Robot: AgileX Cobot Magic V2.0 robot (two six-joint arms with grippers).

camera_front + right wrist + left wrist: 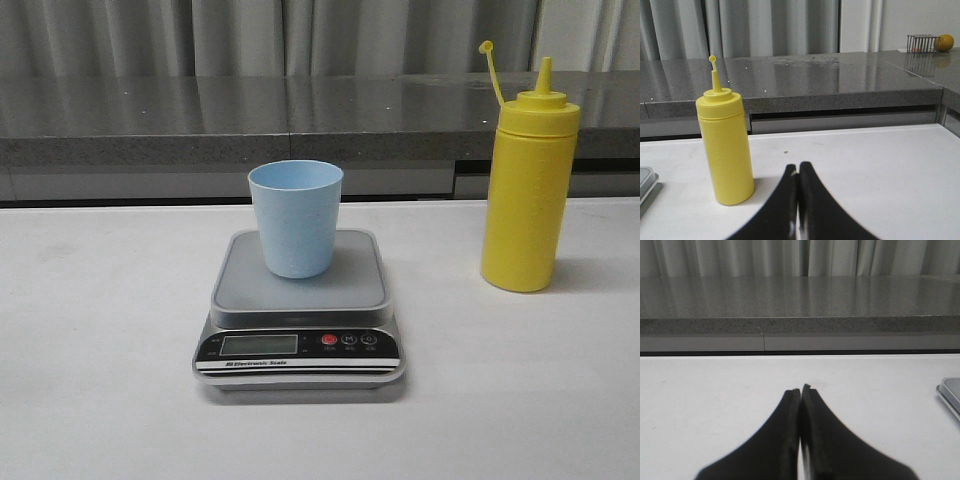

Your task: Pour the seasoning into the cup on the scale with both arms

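Observation:
The light blue cup (295, 217) stands upright on the platform of the silver-grey scale (300, 335) at the table's middle. The tall yellow seasoning bottle (527, 180) stands upright to the right of the scale, its cap off and hanging on its tether. It also shows in the right wrist view (726, 147). My right gripper (798, 166) is shut and empty, well above the table, with the bottle a little ahead and to one side. My left gripper (801, 389) is shut and empty over bare table; a corner of the scale (951, 394) shows at the frame's edge. Neither gripper shows in the front view.
A grey stone counter (300, 115) runs along the back of the white table (100, 330), with curtains behind it. On the counter's far right stand a small wire basket (922, 43) and an orange fruit (944, 42).

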